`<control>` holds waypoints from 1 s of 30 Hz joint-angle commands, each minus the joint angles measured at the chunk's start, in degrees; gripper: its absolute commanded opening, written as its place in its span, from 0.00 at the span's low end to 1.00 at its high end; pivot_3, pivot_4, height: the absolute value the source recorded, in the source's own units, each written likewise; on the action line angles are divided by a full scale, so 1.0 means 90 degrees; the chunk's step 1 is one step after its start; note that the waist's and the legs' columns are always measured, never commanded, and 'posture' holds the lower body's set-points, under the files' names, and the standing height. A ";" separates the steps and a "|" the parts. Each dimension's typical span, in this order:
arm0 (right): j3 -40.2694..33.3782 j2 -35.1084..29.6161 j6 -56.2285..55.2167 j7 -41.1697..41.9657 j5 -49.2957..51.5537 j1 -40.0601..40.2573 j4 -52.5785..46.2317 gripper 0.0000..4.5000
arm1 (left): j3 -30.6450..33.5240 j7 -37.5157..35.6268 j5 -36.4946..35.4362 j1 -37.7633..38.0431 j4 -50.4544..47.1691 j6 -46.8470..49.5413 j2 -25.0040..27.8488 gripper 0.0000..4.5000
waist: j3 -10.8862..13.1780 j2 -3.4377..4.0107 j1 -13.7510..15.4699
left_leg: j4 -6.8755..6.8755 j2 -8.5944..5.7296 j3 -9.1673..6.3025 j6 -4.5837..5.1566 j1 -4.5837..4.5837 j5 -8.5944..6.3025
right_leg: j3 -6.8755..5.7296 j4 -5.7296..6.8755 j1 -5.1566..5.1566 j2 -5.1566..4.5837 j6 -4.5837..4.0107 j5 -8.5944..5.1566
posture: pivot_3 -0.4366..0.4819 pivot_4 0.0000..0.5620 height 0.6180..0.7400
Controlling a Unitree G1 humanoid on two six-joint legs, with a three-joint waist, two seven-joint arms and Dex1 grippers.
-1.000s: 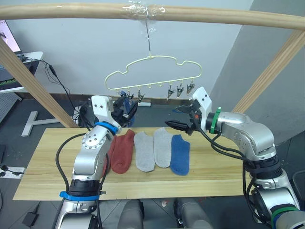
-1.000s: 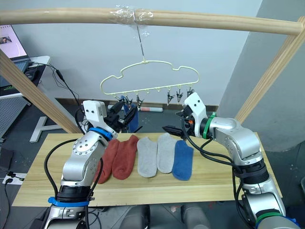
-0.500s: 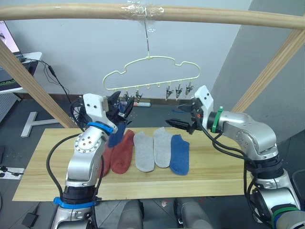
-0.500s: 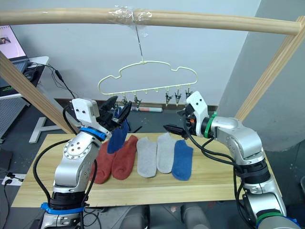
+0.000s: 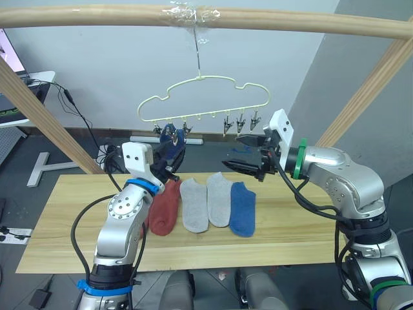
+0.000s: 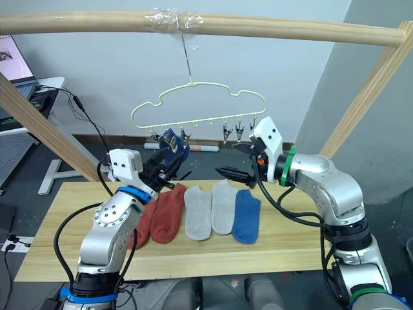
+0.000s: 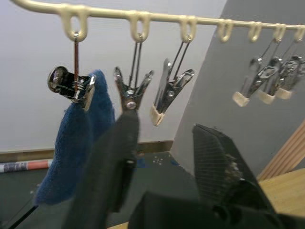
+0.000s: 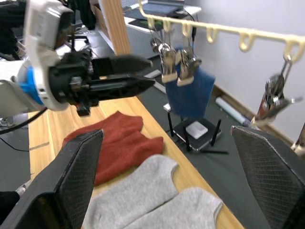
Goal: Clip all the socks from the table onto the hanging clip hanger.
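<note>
Blue on the line: one royal blue sock [image 6: 169, 143] hangs from the leftmost clip of the clip hanger [image 5: 205, 97].

My left gripper [image 5: 169, 155] sits just below that sock with its jaws apart and empty, and my right gripper [image 5: 248, 157] hovers spread wide under the clips on the other side, so I judge this clipping done and the next pick due. Five socks lie side by side on the bench [image 5: 77, 213]: two rust-red socks [image 6: 169, 212], two light grey socks [image 5: 208, 201], one blue sock [image 5: 242, 208], long axes running front to back, cuffs toward the far edge. Next I reach down for one and lift it cuff-up to a free clip [image 7: 131, 90]. The hung sock hangs askew.
</note>
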 commanded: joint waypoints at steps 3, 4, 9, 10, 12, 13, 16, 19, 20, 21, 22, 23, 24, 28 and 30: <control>-0.0173 -0.0065 -0.0193 0.0123 0.0211 -0.0063 -0.0321 1.00 | 0.0119 0.0015 -0.0021 -0.0342 0.0139 -0.0100 -0.0020 0.42 | 0.0000 0.0000 -0.0001 | 0.0009 0.0000 0.0000 0.0000 -0.0001 0.0000 | -0.0001 0.0001 0.0002 0.0001 -0.0001 0.0001 | 0.36 0.34 1.00; -0.0170 -0.0062 -0.0205 0.0124 0.0223 -0.0071 -0.0329 1.00 | 0.0134 0.0014 -0.0013 -0.0395 0.0207 -0.0127 -0.0016 0.42 | 0.0000 0.0000 -0.0001 | 0.0013 -0.0001 0.0000 0.0000 -0.0001 0.0000 | 0.0000 0.0001 0.0004 0.0000 -0.0001 0.0001 | 0.36 0.34 1.00; -0.0194 -0.0055 -0.0173 0.0078 0.0345 -0.0111 -0.0406 1.00 | 0.0191 0.0027 0.0031 -0.0577 0.0423 -0.0239 -0.0013 0.42 | 0.0000 0.0000 -0.0002 | 0.0023 0.0000 -0.0001 0.0001 -0.0004 -0.0001 | 0.0000 0.0002 0.0005 0.0001 0.0001 0.0002 | 0.35 0.34 1.00; -0.0198 -0.0045 -0.0164 0.0061 0.0359 -0.0128 -0.0415 1.00 | 0.0199 0.0024 0.0035 -0.0591 0.0451 -0.0255 -0.0011 0.42 | 0.0000 0.0000 -0.0003 | 0.0024 0.0000 -0.0001 0.0001 -0.0004 0.0000 | -0.0001 0.0002 0.0005 0.0001 0.0001 0.0002 | 0.35 0.34 1.00; -0.0192 -0.0045 -0.0167 0.0049 0.0364 -0.0149 -0.0443 1.00 | 0.0221 0.0052 0.0046 -0.0607 0.0481 -0.0264 -0.0018 0.42 | 0.0000 0.0000 -0.0006 | 0.0026 0.0000 -0.0002 0.0001 -0.0005 0.0000 | -0.0001 0.0003 0.0005 0.0001 0.0001 0.0002 | 0.35 0.34 1.00; -0.0190 -0.0046 -0.0169 0.0041 0.0363 -0.0155 -0.0452 1.00 | 0.0228 0.0057 0.0038 -0.0610 0.0488 -0.0261 -0.0025 0.42 | 0.0000 0.0000 -0.0007 | 0.0028 0.0000 -0.0003 0.0001 -0.0006 -0.0001 | -0.0001 0.0003 0.0005 0.0001 0.0001 0.0002 | 0.35 0.34 1.00; -0.0195 -0.0033 -0.0143 -0.0003 0.0375 -0.0208 -0.0474 1.00 | 0.0254 0.0065 0.0026 -0.0732 0.0629 -0.0300 -0.0035 0.42 | 0.0000 0.0000 -0.0009 | 0.0037 0.0000 -0.0005 0.0001 -0.0009 -0.0001 | -0.0002 0.0005 0.0005 0.0001 0.0002 0.0004 | 0.34 0.34 1.00; -0.0212 -0.0042 -0.0117 -0.0015 0.0413 -0.0251 -0.0519 1.00 | 0.0260 0.0088 0.0038 -0.0868 0.0771 -0.0359 -0.0048 0.42 | 0.0000 0.0000 -0.0009 | 0.0058 0.0001 -0.0015 0.0001 -0.0021 -0.0001 | -0.0011 0.0008 0.0005 0.0003 0.0004 0.0007 | 0.34 0.34 1.00; -0.0219 -0.0045 -0.0109 -0.0015 0.0428 -0.0264 -0.0534 1.00 | 0.0259 0.0095 0.0044 -0.0904 0.0811 -0.0378 -0.0051 0.42 | 0.0000 0.0000 -0.0009 | 0.0062 0.0001 -0.0016 0.0001 -0.0025 -0.0001 | -0.0012 0.0007 0.0005 0.0003 0.0006 0.0009 | 0.34 0.34 1.00; -0.0215 -0.0047 -0.0119 -0.0011 0.0430 -0.0289 -0.0540 1.00 | 0.0259 0.0094 0.0044 -0.0953 0.0870 -0.0412 -0.0052 0.42 | 0.0000 0.0000 -0.0008 | 0.0068 0.0001 -0.0016 0.0001 -0.0028 -0.0001 | -0.0011 0.0007 0.0005 0.0003 0.0009 0.0011 | 0.34 0.34 1.00; -0.0211 -0.0049 -0.0127 -0.0010 0.0431 -0.0304 -0.0542 1.00 | 0.0257 0.0094 0.0042 -0.0984 0.0912 -0.0441 -0.0051 0.42 | 0.0000 0.0001 -0.0009 | 0.0072 0.0001 -0.0016 0.0001 -0.0029 -0.0001 | -0.0010 0.0007 0.0005 0.0003 0.0012 0.0012 | 0.34 0.34 1.00; -0.0210 -0.0048 -0.0148 -0.0010 0.0432 -0.0320 -0.0543 1.00 | 0.0255 0.0083 0.0022 -0.1017 0.0953 -0.0472 -0.0059 0.42 | 0.0000 0.0000 -0.0009 | 0.0076 0.0000 -0.0015 0.0001 -0.0030 -0.0001 | -0.0010 0.0007 0.0005 0.0003 0.0013 0.0014 | 0.34 0.34 1.00; -0.0215 -0.0042 -0.0161 -0.0017 0.0446 -0.0337 -0.0546 1.00 | 0.0249 0.0074 0.0006 -0.1049 0.0988 -0.0493 -0.0068 0.42 | 0.0000 0.0000 -0.0010 | 0.0079 0.0000 -0.0016 0.0001 -0.0031 -0.0001 | -0.0010 0.0007 0.0005 0.0003 0.0014 0.0015 | 0.34 0.34 1.00; -0.0253 0.0016 -0.0172 -0.0045 0.0540 -0.0400 -0.0585 1.00 | 0.0220 0.0084 0.0013 -0.1163 0.1089 -0.0546 -0.0104 0.42 | 0.0000 0.0000 -0.0010 | 0.0081 0.0001 -0.0016 0.0001 -0.0032 -0.0001 | -0.0010 0.0007 0.0005 0.0003 0.0014 0.0017 | 0.34 0.34 1.00; -0.0254 0.0044 -0.0199 -0.0072 0.0573 -0.0426 -0.0590 1.00 | 0.0209 0.0083 0.0016 -0.1223 0.1117 -0.0558 -0.0131 0.42 | 0.0000 0.0000 -0.0010 | 0.0081 0.0001 -0.0016 0.0001 -0.0032 -0.0001 | -0.0010 0.0007 0.0005 0.0003 0.0014 0.0017 | 0.34 0.34 1.00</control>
